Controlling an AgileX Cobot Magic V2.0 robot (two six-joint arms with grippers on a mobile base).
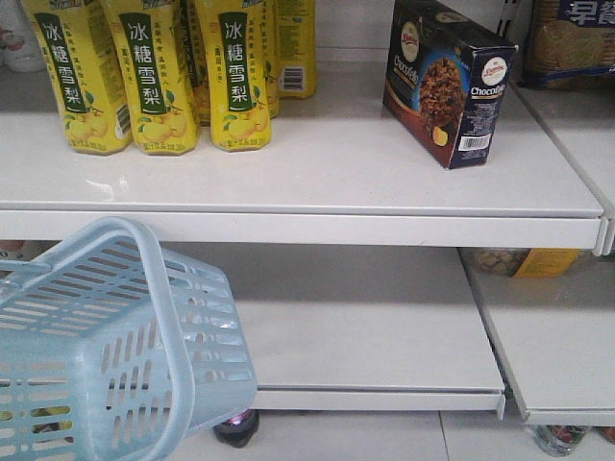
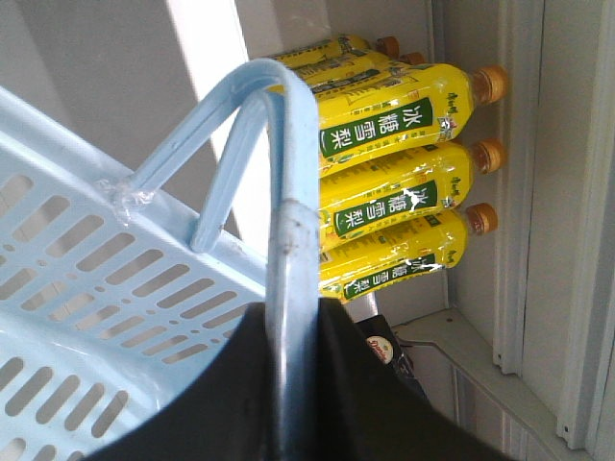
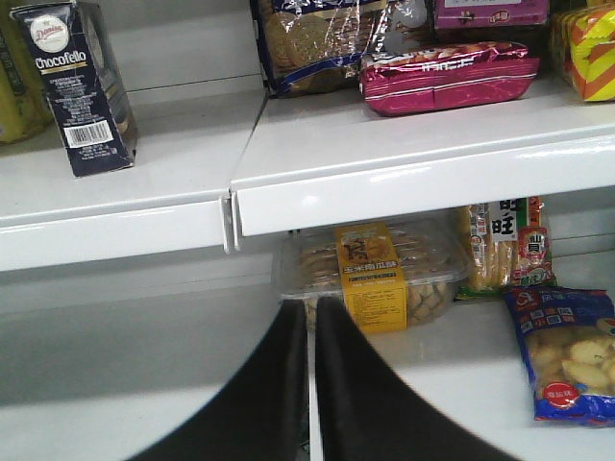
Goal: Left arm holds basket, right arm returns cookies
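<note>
Cookies on the upper shelf, basket hanging from my left pincer.

The cookies [image 1: 445,82] stand upright on the white upper shelf [image 1: 317,168], upper right of the front view, well apart from the yellow drink bottles [image 1: 154,72] at upper left. My left pincer [image 2: 288,384] is clamped on the handle of the light blue basket [image 1: 96,346], which hangs tilted at lower left, below that shelf. My right pincer [image 3: 312,384], fingers nearly together and holding nothing, sits at bottom centre of its view; the cookies [image 3: 77,86] are far up at its upper left.
</note>
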